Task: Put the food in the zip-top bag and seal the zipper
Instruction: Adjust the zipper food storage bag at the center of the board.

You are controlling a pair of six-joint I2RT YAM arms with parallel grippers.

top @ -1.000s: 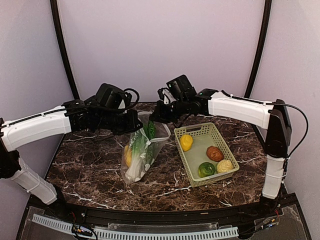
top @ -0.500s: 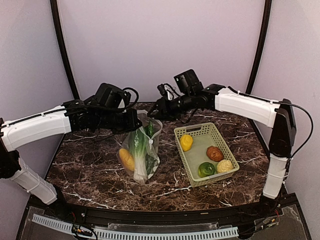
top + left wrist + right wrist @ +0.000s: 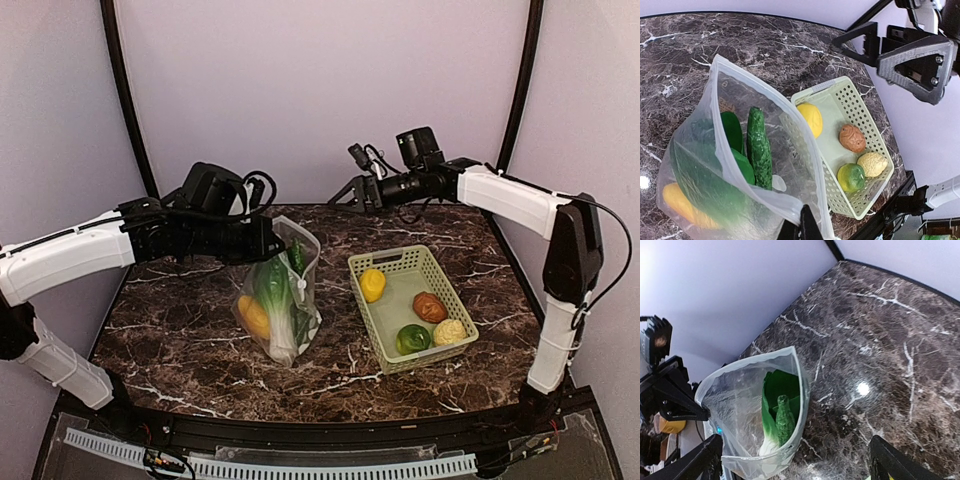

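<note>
Top external view showed the left claw (image 3: 268, 240) pinched tight on the upper rim of the bag (image 3: 305, 262), a limp clear plastic pouch with faint white dots. The bag hung from that grip over the left-centre of the worktop (image 3: 180, 320), a glossy dark brown marble slab with white veins. Its bottom was down at the surface, though whether it rested there I could not tell.

Through the film showed a long leek (image 3: 272, 300), white at the base and leafy green above, and a long, orange-yellow, bread-roll-like piece against the bag's left side. From the left wrist, a slim, dark green, bumpy piece (image 3: 759, 147) stood upright beside the leaves. The zipper (image 3: 752, 82), a thin clear strip along the mouth, was unsealed and the mouth gaped wide.

The right claw (image 3: 350, 197) hung above the far edge of the worktop, well apart from the bag, its black fingers spread wide and holding nothing.

Just right of the bag sat a pale green basket (image 3: 392, 259) of perforated plastic, rectangular with flared walls. It held a lemon (image 3: 372, 284) at the far end, a wrinkled brown fruit (image 3: 429, 307) in the middle, and at the near end a shiny green fruit (image 3: 411, 339) beside a pale, knobbly fruit (image 3: 451, 331).
</note>
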